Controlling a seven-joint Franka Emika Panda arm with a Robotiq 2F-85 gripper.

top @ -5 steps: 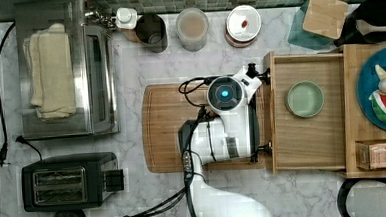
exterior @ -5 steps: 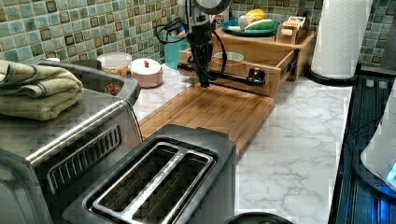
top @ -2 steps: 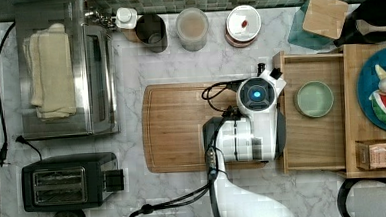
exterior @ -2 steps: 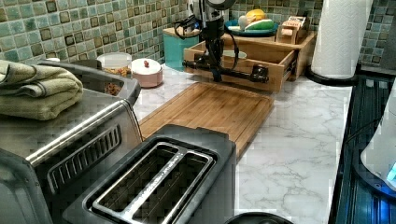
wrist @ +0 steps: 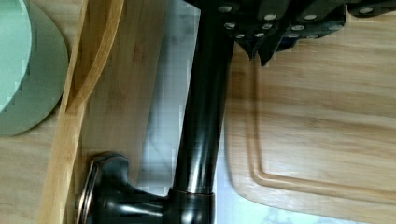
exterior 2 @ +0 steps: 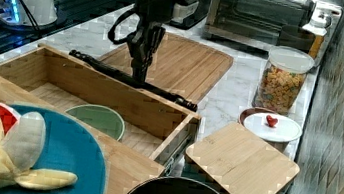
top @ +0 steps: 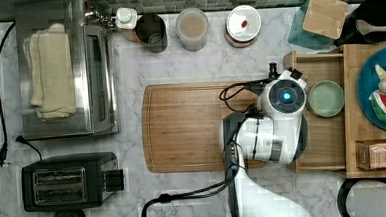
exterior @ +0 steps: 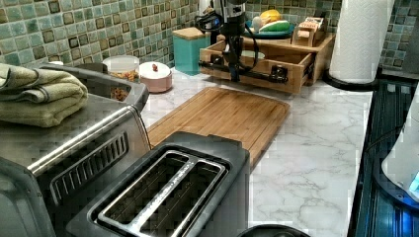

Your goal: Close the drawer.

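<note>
Gripper: fingers drawn together with nothing between them, tips pointing down and set against the outer side of the long black metal bar handle. The wrist view has the tips just beside the bar, on the side of the flat brown grooved cutting board. It is a push contact, not a grasp. The handle belongs to the wide shallow light-wood drawer, which sits part-way into its wooden housing at the top view's right, under a round blue plate of fruit. Change over the last second: the drawer front has travelled steadily toward the top view's right. It has come off the cutting board's edge, and the arm's wrist has moved with it. The pale green round bowl inside has ridden along and now lies close to the housing's edge. The left view agrees: the gripper and drawer have receded toward the tiled wall. Reading: the closing push is under way and working, roughly half done. The bowl and much of the drawer floor are still uncovered, so the drawer is not yet shut. Next step, as I judge it, is to keep the same straight push until the front panel meets the housing. Risk: the tips slipping over or under the round bar. The bowl looks low enough to clear.
</note>
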